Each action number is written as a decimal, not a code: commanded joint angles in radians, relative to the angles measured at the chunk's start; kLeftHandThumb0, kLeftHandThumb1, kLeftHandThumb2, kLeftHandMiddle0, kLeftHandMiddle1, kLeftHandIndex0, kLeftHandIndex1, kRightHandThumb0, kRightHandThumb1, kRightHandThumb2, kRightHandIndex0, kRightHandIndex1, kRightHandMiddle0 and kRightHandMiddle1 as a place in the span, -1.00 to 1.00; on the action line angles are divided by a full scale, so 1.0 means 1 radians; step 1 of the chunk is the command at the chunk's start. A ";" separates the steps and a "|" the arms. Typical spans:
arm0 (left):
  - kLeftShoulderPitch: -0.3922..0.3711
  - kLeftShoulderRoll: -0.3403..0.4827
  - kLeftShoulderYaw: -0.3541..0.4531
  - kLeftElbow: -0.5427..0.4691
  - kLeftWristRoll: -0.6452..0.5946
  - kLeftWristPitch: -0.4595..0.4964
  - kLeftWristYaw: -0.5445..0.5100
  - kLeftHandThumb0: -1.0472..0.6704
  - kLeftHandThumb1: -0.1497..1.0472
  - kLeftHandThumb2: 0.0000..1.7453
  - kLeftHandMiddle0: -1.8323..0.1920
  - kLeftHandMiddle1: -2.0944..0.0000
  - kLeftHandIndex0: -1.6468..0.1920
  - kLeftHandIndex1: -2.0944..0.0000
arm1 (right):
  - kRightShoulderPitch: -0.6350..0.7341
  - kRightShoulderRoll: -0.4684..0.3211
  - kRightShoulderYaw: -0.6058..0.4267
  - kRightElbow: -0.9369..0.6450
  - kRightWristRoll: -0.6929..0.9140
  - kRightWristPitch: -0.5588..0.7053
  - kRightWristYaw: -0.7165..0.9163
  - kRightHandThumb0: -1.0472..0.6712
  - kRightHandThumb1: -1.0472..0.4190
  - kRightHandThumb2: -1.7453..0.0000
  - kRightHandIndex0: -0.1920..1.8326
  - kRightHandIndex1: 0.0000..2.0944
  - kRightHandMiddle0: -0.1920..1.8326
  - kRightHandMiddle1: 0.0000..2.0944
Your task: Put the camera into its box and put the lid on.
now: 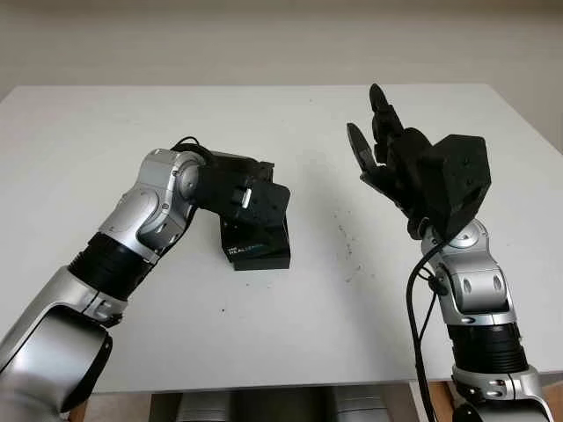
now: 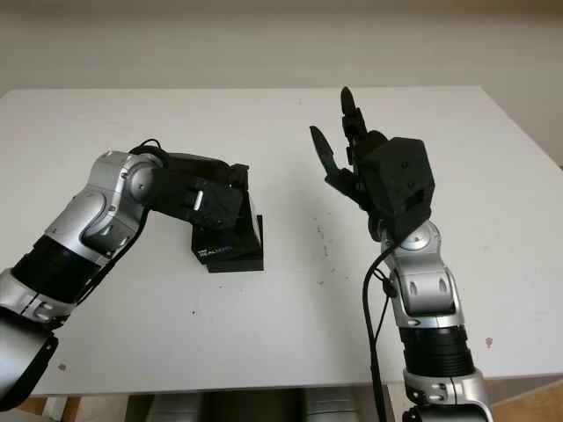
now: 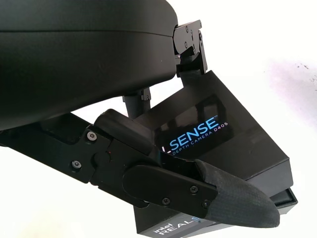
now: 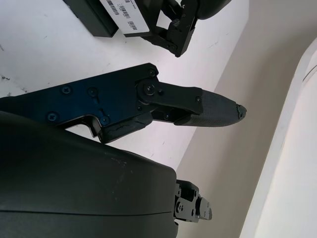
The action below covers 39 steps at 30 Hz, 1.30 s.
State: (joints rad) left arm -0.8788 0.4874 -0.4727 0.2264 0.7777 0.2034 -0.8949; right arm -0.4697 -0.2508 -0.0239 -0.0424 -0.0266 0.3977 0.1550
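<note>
The black RealSense camera box (image 1: 257, 248) lies on the white table (image 1: 88, 132) left of centre. Its lid (image 3: 208, 129), printed "DEPTH CAMERA D405", sits on the base (image 3: 285, 198) a little askew, so a thin ledge of the base shows at one corner. My left hand (image 1: 257, 199) is over the box with its fingers (image 3: 233, 201) curled around the lid's sides. The camera itself is hidden. My right hand (image 1: 369, 123) is raised above the table to the right of the box, open and holding nothing; in its own wrist view one finger (image 4: 218, 109) points out past the box (image 4: 99, 15).
A few small dark specks (image 1: 345, 237) mark the table between the box and my right arm. A pale wall (image 1: 281, 35) runs behind the table's far edge. My right forearm (image 1: 471, 299) stands upright near the table's front right.
</note>
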 commanded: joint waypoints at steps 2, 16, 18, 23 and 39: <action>-0.002 0.003 -0.012 -0.003 -0.003 -0.031 0.019 -0.05 1.00 -0.71 0.48 -1.00 0.93 -0.96 | 0.009 -0.006 0.007 -0.021 -0.016 0.008 -0.006 -0.66 -1.00 0.35 -1.00 -1.00 -0.98 -0.98; 0.037 0.014 -0.007 0.063 -0.054 -0.244 0.189 -0.05 1.00 -0.65 -0.21 -1.00 0.19 -1.00 | 0.023 -0.001 0.012 -0.042 -0.046 0.032 -0.023 -0.63 -1.00 0.33 -1.00 -1.00 -0.99 -0.95; 0.038 0.016 -0.005 0.067 -0.071 -0.259 0.191 -0.05 1.00 -0.65 -0.22 -1.00 0.17 -1.00 | 0.025 0.001 0.009 -0.044 -0.040 0.027 -0.019 -0.62 -1.00 0.33 -1.00 -1.00 -0.99 -0.96; 0.047 0.025 -0.013 0.066 -0.072 -0.288 0.200 -0.04 1.00 -0.66 -0.12 -1.00 0.23 -1.00 | 0.024 0.008 0.001 -0.041 -0.021 0.026 -0.018 -0.63 -1.00 0.34 -1.00 -1.00 -1.00 -0.96; 0.038 0.033 -0.040 0.085 -0.056 -0.338 0.204 -0.09 1.00 -0.75 0.32 -1.00 0.74 -1.00 | 0.031 0.015 0.008 -0.072 -0.021 0.072 -0.021 -0.64 -1.00 0.36 -1.00 -1.00 -0.99 -0.95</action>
State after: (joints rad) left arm -0.8430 0.5330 -0.4905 0.3085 0.7175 -0.1192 -0.6872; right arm -0.4409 -0.2370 -0.0132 -0.0890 -0.0495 0.4617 0.1374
